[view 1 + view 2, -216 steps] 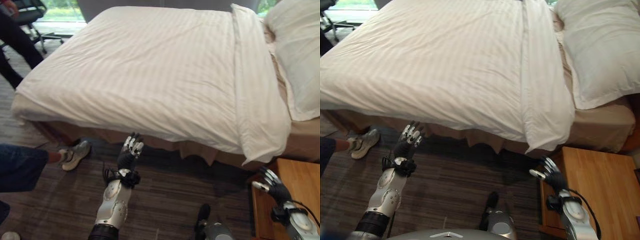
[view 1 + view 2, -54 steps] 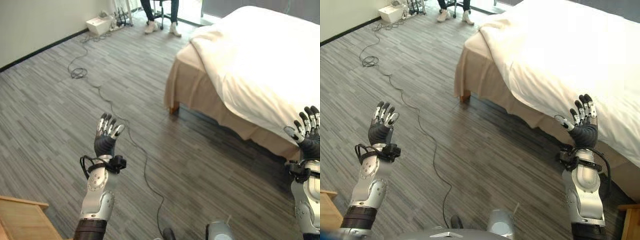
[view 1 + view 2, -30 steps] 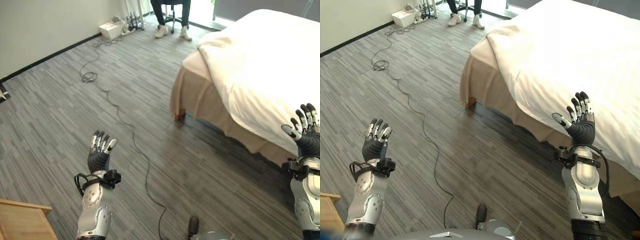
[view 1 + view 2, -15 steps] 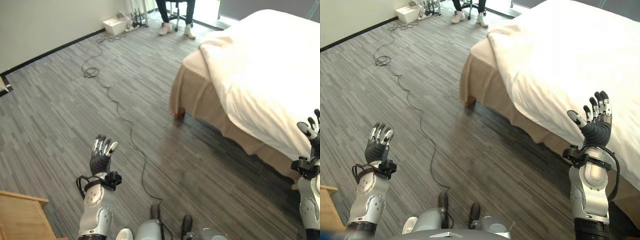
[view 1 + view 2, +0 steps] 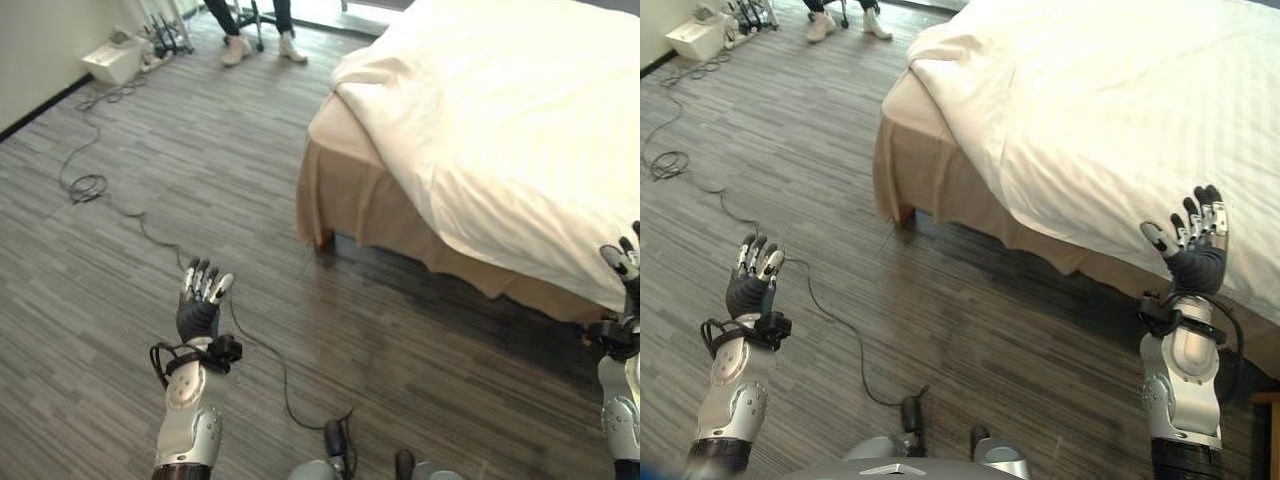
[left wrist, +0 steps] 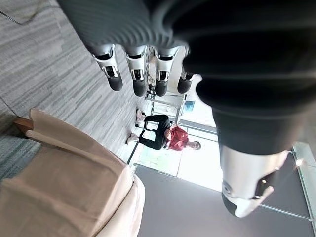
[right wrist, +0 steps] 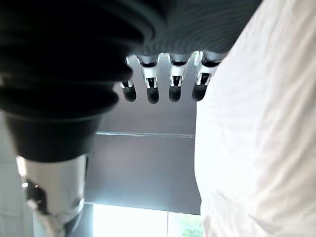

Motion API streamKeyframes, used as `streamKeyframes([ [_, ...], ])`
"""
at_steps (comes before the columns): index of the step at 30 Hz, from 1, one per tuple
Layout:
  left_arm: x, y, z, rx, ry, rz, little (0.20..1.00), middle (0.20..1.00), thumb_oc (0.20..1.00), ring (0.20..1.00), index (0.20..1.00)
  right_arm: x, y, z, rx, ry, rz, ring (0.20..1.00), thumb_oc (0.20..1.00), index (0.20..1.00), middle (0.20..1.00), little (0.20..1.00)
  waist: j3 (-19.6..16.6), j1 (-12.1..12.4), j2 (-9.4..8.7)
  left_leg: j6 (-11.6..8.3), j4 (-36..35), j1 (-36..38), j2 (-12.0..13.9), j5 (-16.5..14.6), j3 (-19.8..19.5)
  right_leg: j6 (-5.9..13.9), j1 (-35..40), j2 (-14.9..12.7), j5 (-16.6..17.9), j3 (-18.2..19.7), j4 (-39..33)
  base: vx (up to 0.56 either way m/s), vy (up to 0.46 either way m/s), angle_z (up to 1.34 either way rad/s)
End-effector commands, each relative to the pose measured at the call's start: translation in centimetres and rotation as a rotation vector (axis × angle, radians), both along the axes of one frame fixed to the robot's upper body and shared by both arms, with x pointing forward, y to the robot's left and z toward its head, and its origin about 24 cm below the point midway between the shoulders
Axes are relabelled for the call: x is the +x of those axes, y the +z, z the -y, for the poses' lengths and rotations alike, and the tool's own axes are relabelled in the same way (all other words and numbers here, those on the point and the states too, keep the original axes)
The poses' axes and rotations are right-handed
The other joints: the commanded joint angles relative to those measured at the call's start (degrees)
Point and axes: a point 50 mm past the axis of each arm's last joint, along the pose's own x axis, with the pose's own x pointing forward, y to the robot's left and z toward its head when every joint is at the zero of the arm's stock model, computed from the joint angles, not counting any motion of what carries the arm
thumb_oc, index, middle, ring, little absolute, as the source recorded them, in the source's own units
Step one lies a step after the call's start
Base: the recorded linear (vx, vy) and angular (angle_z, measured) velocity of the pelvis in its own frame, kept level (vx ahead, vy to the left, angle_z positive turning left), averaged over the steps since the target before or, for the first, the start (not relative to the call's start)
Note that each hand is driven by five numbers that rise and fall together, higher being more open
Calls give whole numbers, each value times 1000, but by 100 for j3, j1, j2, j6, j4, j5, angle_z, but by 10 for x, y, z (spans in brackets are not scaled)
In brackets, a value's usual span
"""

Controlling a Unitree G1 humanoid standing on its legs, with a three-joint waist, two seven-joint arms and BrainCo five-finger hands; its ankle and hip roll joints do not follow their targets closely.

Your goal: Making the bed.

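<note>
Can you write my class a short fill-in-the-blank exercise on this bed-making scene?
1. The white duvet hangs over a ____-coloured bed skirt.
2. Both the left robot hand and the right robot hand are ____, holding nothing.
3. A black cable trails across the ____.

Missing words: beige; open; floor

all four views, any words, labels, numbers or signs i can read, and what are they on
None: no text can be read.
White duvet: plain stripes, no label.
Tan bed skirt: no tag or print.
White box by the wall: too small to tell whether it bears any marking.
Left hand and right hand, both open and apart from the bed: no lettering on their covers.
</note>
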Motion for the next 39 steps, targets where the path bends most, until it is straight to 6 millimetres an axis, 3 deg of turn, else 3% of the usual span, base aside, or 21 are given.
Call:
streamKeyframes([
  [1,1,33,-14,131,-12,115,1000,1000,1000,1000,1000,4,23,-2,8,2,144,1000,1000,1000,1000,1000,-235,99,-182,168,371,-47,-69,-425,138,315,-85,-537,1733,-123,409,206,399,24],
  [4,3,34,-14,135,-10,116,1000,1000,1000,1000,1000,5,21,-6,22,24,145,1000,1000,1000,1000,1000,-141,71,-141,236,256,131,-59,-446,251,349,-385,-568,1757,-162,983,112,248,4],
  [8,5,38,-14,148,-17,128,1000,1000,1000,1000,1000,8,14,-13,14,69,105,1000,1000,1000,1000,1000,-86,60,-89,230,-67,513,-19,-385,455,319,-839,-405,1422,-391,1375,77,120,-24],
  [9,6,38,-13,148,-18,130,1000,1000,1000,1000,1000,8,14,-13,12,77,103,1000,1000,1000,1000,1000,-60,52,-70,184,-91,540,18,-344,495,295,-1044,-224,1137,-413,1342,-11,-4,-20],
  [11,6,35,-10,133,-23,124,1000,1000,1000,1000,1000,8,14,-13,24,83,109,1000,1000,1000,1000,1000,-27,36,-48,103,-91,621,34,-343,490,197,-1086,47,563,-513,837,43,-37,-6],
  [17,4,29,-9,129,-24,103,1000,1000,1000,1000,1000,8,11,-14,30,88,101,1000,1000,1000,1000,1000,-80,137,-66,38,-91,754,38,-393,554,163,-914,194,509,-784,59,73,-89,8],
  [18,-2,25,-13,112,-4,92,1000,1000,1000,1000,1000,11,11,-18,28,110,94,1000,1000,1000,1000,1000,-176,275,-154,-53,35,774,70,-443,570,129,-509,192,434,-1010,-421,130,-204,-16],
  [22,-6,20,-13,78,7,85,1000,1000,1000,1000,1000,16,16,-20,29,126,115,1000,1000,1000,1000,1000,-262,393,-216,-196,295,724,148,-466,594,37,-153,302,455,-1035,-894,128,-282,-11],
  [26,-4,18,-9,52,-1,81,1000,1000,1000,1000,1000,16,22,-17,40,118,146,1000,1000,1000,1000,1000,-228,419,-290,-380,993,447,301,-418,478,-177,64,411,340,-993,-1096,52,-241,19],
  [28,0,18,-5,43,-19,87,1000,1000,1000,1000,1000,15,21,-14,47,105,147,1000,1000,1000,1000,1000,-117,398,-328,-522,1828,135,495,-195,497,-324,213,417,230,-1027,-1078,19,-272,10],
  [29,3,19,-1,33,-33,96,1000,1000,1000,1000,1000,14,20,-14,54,107,146,1000,1000,1000,1000,1000,39,405,-334,-665,2911,-326,669,11,280,-492,352,482,131,-1071,-1040,-7,-262,27],
  [31,4,20,-1,36,-30,100,1000,1000,1000,1000,1000,14,21,-15,51,114,147,1000,1000,1000,1000,1000,62,417,-328,-677,3247,-522,639,46,79,-533,379,513,117,-1050,-1047,26,-158,14],
  [33,4,19,-2,30,-17,95,1000,1000,1000,1000,1000,13,21,-14,50,106,144,1000,1000,1000,1000,1000,7,380,-359,-588,2979,-573,669,31,-28,-524,411,473,94,-1019,-1072,115,-95,-29],
  [34,2,17,-4,28,0,83,1000,1000,1000,1000,1000,11,21,-9,56,82,151,1000,1000,1000,1000,1000,-88,333,-409,-524,2157,-522,737,3,-154,-508,453,361,40,-1008,-1037,129,-25,-29],
  [35,2,16,-4,27,0,83,1000,1000,1000,1000,1000,11,21,-9,56,82,150,1000,1000,1000,1000,1000,-87,333,-433,-519,2036,-453,700,62,-139,-502,463,331,33,-1007,-1030,177,4,-21],
  [37,1,15,-5,26,6,78,1000,1000,1000,1000,1000,10,20,-7,55,72,149,1000,1000,1000,1000,1000,-124,323,-411,-540,1491,-343,637,149,-266,-491,445,307,-17,-998,-990,97,68,-15],
  [38,1,13,-6,24,16,69,1000,1000,1000,1000,1000,9,21,-4,45,61,146,1000,1000,1000,1000,1000,-144,270,-324,-622,736,-239,580,348,-495,-488,471,270,-76,-978,-959,130,131,-17],
  [39,1,12,-6,28,23,65,1000,1000,1000,1000,1000,9,20,-2,36,51,137,1000,1000,1000,1000,1000,-138,237,-275,-717,510,-296,592,544,-628,-494,517,247,-95,-959,-960,267,260,-23],
])
